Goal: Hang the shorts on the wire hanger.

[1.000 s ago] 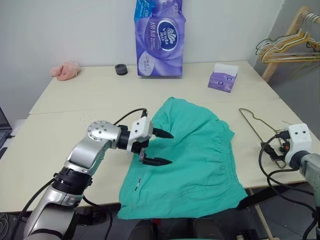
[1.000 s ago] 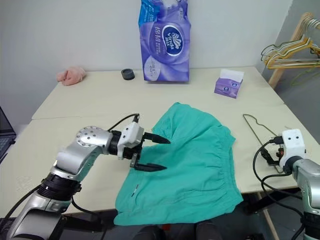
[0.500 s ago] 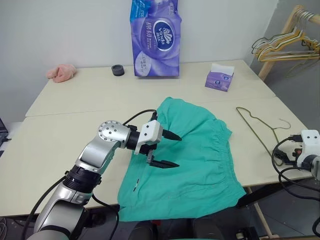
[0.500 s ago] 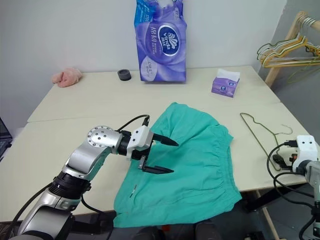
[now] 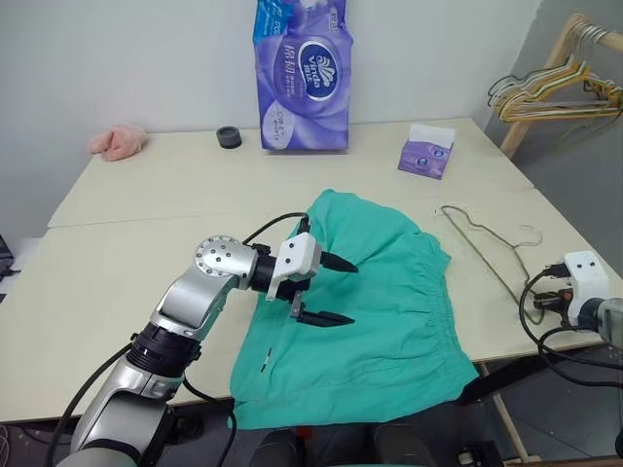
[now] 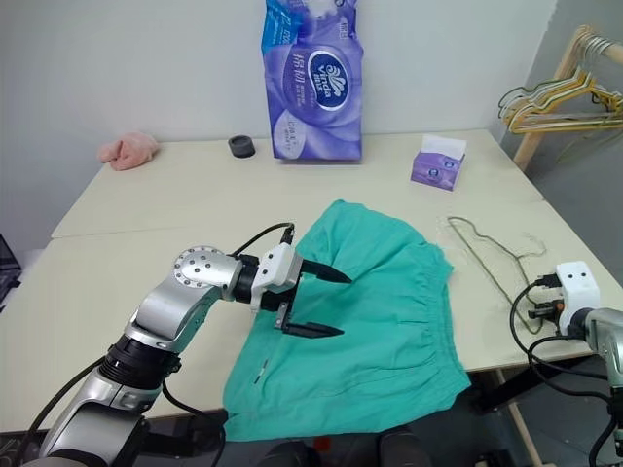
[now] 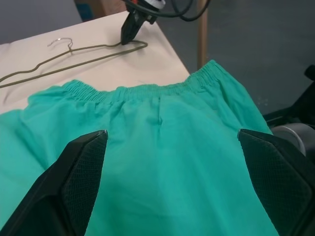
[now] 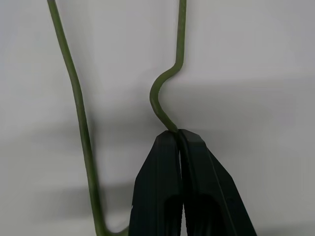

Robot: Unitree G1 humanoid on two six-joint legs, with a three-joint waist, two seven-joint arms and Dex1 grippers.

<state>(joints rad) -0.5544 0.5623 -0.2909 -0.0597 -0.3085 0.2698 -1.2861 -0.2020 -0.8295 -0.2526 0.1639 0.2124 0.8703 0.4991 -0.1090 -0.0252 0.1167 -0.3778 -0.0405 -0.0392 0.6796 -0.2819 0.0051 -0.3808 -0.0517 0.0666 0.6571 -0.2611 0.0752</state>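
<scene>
Table (image 5: pixel 127 195) holds the shorts (image 5: pixel 389 321) spread flat at its near edge, left gripper (image 5: pixel 326 290) hovering over them with fingers wide apart, likely ready to lift cloth, while wire hanger (image 5: pixel 482 248) lies just beside the waistband, right gripper (image 8: pixel 179 142) clamped on its bend.

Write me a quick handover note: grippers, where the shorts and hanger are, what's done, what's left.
Left gripper: open, above the shorts, holding nothing.
Right gripper: shut on the hanger, pinching the wire at a bend near the table's right edge.
Shorts: spread flat on the table at its front edge, waistband toward the hanger.
Hanger: flat on the table, right of the shorts.
Done: hanger gripped.
Left: lift the hanger, pick up the shorts, hang them on it.
</scene>
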